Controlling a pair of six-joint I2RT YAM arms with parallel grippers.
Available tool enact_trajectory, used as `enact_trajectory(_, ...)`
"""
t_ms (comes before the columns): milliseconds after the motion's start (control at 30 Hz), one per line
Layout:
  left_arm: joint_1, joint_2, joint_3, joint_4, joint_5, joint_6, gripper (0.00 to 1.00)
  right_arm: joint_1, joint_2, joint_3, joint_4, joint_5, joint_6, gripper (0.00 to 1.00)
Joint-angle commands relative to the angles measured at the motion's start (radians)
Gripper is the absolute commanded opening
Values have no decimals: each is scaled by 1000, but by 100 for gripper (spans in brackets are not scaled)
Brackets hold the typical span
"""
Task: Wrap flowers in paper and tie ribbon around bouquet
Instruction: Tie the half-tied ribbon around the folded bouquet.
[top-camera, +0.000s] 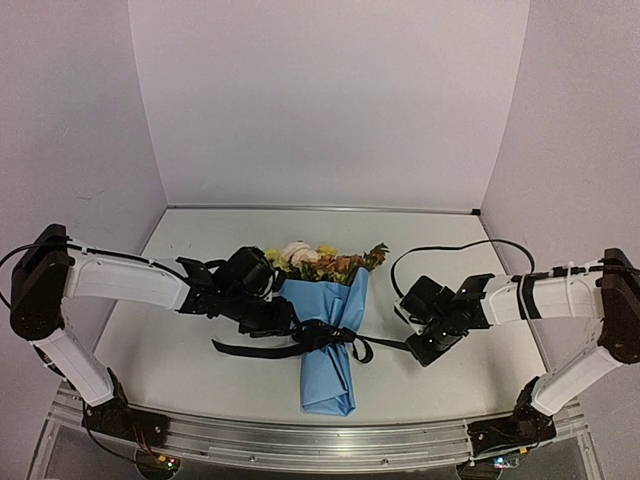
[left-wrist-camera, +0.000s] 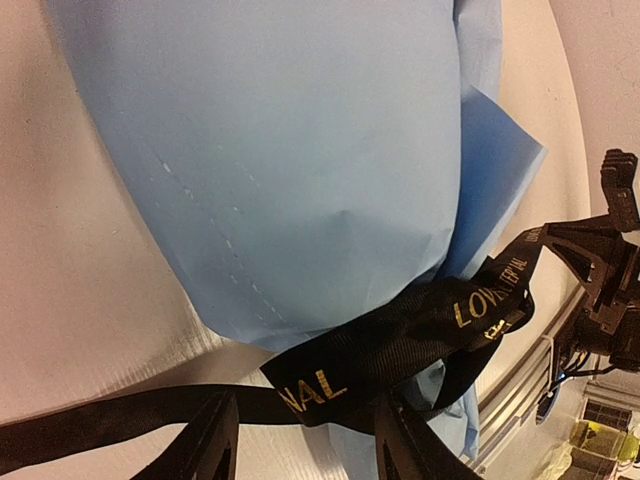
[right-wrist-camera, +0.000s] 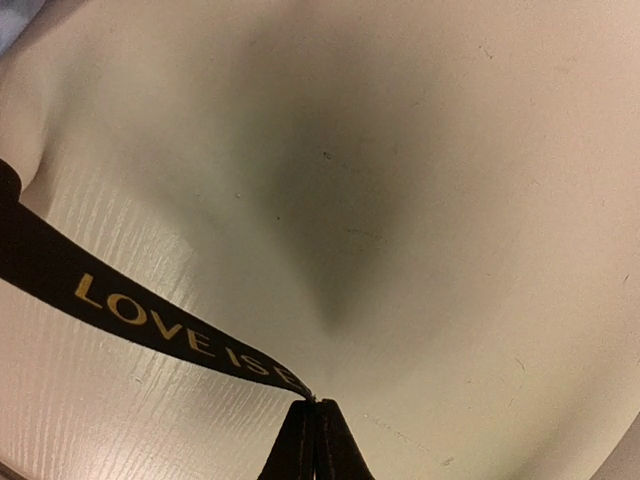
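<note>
**Cinching the ribbon knot**

Right gripper (right-wrist-camera: 305, 428) is pinched on the ribbon (right-wrist-camera: 150, 320) end; left gripper (left-wrist-camera: 305, 445) stands half-parted astride the knot. The bouquet (top-camera: 325, 340) lies mid-bench (top-camera: 180, 385). The ribbon looks limp and slippery and the paper (left-wrist-camera: 300, 150) likely creases, so grip the ribbon tails.

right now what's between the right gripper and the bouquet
Only the black ribbon, running from the right gripper to the tie around the bouquet, over the table. The top view shows it.

A pale table (top-camera: 180, 372) is enclosed behind by plain white walls (top-camera: 330, 100) and edged in front by a metal rail (top-camera: 330, 440).
</note>
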Motion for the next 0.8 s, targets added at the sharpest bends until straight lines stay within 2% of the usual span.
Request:
enact_trajectory(0,-16,2,-2,53,-7,-12,46,5,-17,-3,-24,60,20,0)
enact_trajectory(133,-24,23,17,53,1,-6,40,4,-12,3,-25,75,24,0)
enact_trajectory(533,-38,48,27,41,-44,-19,48,1,11,41,-30,65,36,0)
enact_trajectory(633,-38,71,40,49,-45,-18,41,1,17,52,-30,62,38,0)
enact_trajectory(767,-38,89,60,54,-53,-23,22,1,26,67,-32,56,40,0)
